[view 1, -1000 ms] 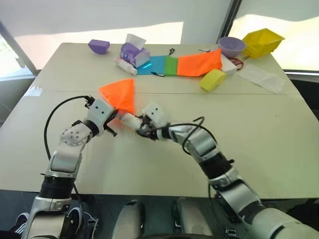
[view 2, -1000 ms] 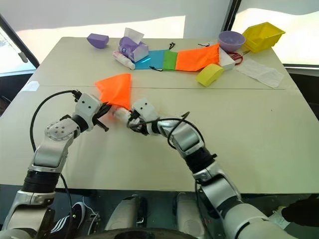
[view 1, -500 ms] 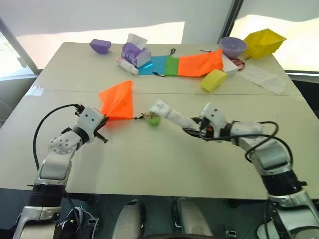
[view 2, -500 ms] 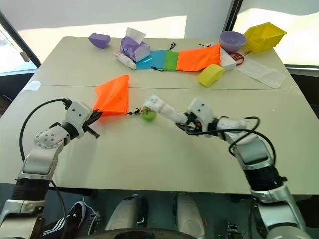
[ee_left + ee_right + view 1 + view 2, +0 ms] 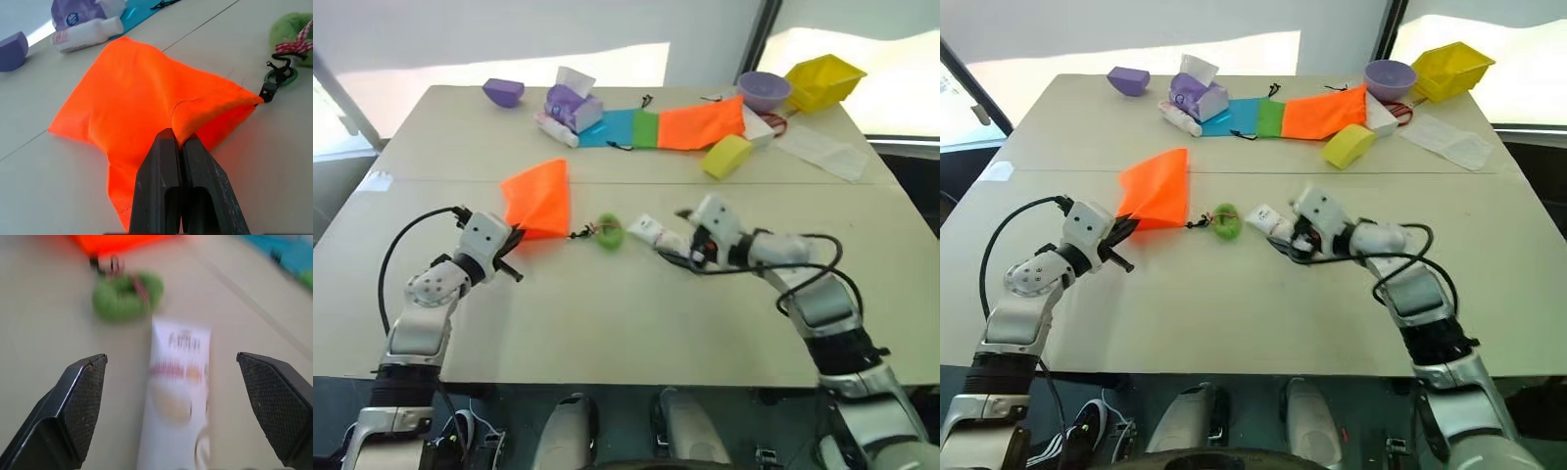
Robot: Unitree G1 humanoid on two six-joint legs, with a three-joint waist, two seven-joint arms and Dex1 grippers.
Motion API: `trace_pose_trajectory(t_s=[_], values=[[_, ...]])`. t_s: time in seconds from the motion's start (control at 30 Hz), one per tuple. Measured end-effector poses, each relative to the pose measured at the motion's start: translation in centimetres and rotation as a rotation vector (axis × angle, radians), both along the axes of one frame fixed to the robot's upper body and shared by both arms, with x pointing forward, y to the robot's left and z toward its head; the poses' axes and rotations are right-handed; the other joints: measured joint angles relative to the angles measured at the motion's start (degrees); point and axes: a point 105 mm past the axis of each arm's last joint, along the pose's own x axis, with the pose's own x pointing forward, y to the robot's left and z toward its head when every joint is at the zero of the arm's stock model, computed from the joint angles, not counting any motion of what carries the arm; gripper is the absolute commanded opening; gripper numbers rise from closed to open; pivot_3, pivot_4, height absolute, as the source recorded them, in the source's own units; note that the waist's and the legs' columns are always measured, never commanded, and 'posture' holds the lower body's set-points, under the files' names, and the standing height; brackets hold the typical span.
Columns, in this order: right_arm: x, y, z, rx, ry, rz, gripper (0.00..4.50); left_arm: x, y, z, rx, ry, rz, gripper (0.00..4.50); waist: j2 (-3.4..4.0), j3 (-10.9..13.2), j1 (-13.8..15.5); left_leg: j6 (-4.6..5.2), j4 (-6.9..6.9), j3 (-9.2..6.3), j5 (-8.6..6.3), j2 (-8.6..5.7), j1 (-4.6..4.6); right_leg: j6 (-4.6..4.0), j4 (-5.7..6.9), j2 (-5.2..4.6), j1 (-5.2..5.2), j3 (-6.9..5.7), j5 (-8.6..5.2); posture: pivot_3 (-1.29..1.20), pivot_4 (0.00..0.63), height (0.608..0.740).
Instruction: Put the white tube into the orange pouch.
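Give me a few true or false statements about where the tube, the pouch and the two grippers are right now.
1. The left gripper is shut on the orange pouch. True.
2. The white tube is inside the pouch. False: it lies outside it, on the table, in front of the right gripper.
3. The right gripper's fingers stand wide apart. True.
4. The green ring sits between pouch and tube. True.
5. The right gripper clamps the tube. False: its fingers are spread either side, not closed on it.
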Motion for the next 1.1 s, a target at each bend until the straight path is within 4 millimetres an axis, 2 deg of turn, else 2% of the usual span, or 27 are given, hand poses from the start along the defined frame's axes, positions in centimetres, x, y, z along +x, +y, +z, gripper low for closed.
trace_pose_trajectory(t_s=[0.07,0.1,0.2,0.3,0.33,0.5,0.57,0.7,0.8,0.97,1.07,1.1], values=[[-0.5,3.9,0.5,-0.008,-0.077,0.092,4.41,0.1,-0.2,0.1,-0.006,-0.004,-0.004,0.00,0.00,0.0,0.3,0.00,-0.03,-0.02,0.00,0.03,0.00,-0.01,0.05,0.04,-0.04,-0.04,0.00,0.00,0.150,0.740],[-0.7,5.7,-0.1,-0.012,-0.082,0.132,4.41,0.1,-0.3,0.2,-0.007,-0.006,-0.005,0.00,0.00,0.0,0.3,0.00,-0.03,-0.02,0.00,0.03,-0.01,-0.01,0.05,0.04,-0.04,-0.04,0.00,0.00,0.150,0.740],[-1.4,9.4,-2.6,-0.024,-0.052,0.201,4.41,0.3,-0.4,0.3,-0.011,-0.009,-0.006,0.00,-0.01,0.0,0.6,-0.02,0.03,-0.01,0.01,-0.08,-0.08,0.01,0.02,-0.07,-0.03,-0.04,0.00,0.00,0.150,0.740],[0.1,10.9,-3.9,-0.063,-0.080,0.160,4.41,0.3,-0.5,0.5,-0.012,-0.013,-0.006,0.00,-0.02,0.0,0.5,-0.06,0.13,0.03,0.04,-0.27,-0.10,0.02,-0.01,-0.27,0.01,-0.02,0.01,0.00,0.150,0.740],[1.1,11.5,-3.7,-0.055,-0.093,0.122,4.41,0.3,-0.4,0.5,-0.013,-0.010,0.000,0.00,-0.03,0.0,0.3,-0.10,0.13,0.03,0.06,-0.29,-0.09,0.04,0.00,-0.29,0.02,-0.02,0.02,0.00,0.150,0.740],[2.5,15.6,-2.8,-0.044,-0.177,0.057,4.41,0.2,-0.8,0.8,-0.018,-0.022,0.002,0.00,-0.03,0.0,-0.3,-0.21,-0.04,0.03,0.12,-0.16,-0.07,0.06,0.14,-0.18,-0.15,-0.03,0.03,0.00,0.150,0.740],[2.8,15.9,-3.3,-0.067,-0.198,0.039,4.41,0.1,-0.7,0.8,-0.019,-0.020,0.009,0.00,-0.03,0.0,-0.2,-0.23,-0.08,0.02,0.13,-0.16,-0.07,0.05,0.13,-0.19,-0.14,-0.04,0.03,0.00,0.150,0.740],[3.7,15.0,-5.2,-0.091,-0.150,-0.025,4.41,-0.2,-1.0,0.8,-0.024,-0.018,0.006,0.00,-0.03,0.0,-0.6,-0.23,-0.07,0.03,0.13,-0.24,-0.12,0.06,0.07,-0.28,-0.12,-0.04,0.03,0.00,0.150,0.740],[4.5,14.6,-4.8,-0.088,-0.158,-0.067,4.41,-0.2,-1.2,1.1,-0.025,-0.023,0.003,0.00,-0.03,0.0,-1.1,-0.23,-0.07,0.03,0.13,-0.21,-0.11,0.06,0.10,-0.26,-0.14,-0.04,0.03,0.00,0.150,0.740],[4.6,14.6,-4.9,-0.096,-0.168,-0.067,4.41,-0.3,-1.4,1.0,-0.031,-0.018,0.002,0.00,-0.03,0.0,-1.4,-0.23,-0.11,0.03,0.13,-0.14,-0.09,0.06,0.15,-0.19,-0.20,-0.04,0.03,0.00,0.150,0.740],[4.6,14.6,-5.0,-0.085,-0.157,-0.076,3.67,-0.3,-1.3,0.9,-0.032,-0.011,0.005,0.00,-0.03,0.0,-1.3,-0.24,-0.11,0.03,0.13,-0.15,-0.09,0.06,0.15,-0.20,-0.18,-0.04,0.04,0.00,0.150,0.740],[4.6,14.7,-5.1,-0.074,-0.138,-0.078,3.23,-0.3,-1.3,0.9,-0.032,-0.011,0.005,0.00,-0.03,0.0,-1.3,-0.24,-0.11,0.03,0.13,-0.15,-0.09,0.05,0.14,-0.20,-0.17,-0.04,0.04,0.00,0.150,0.740]])
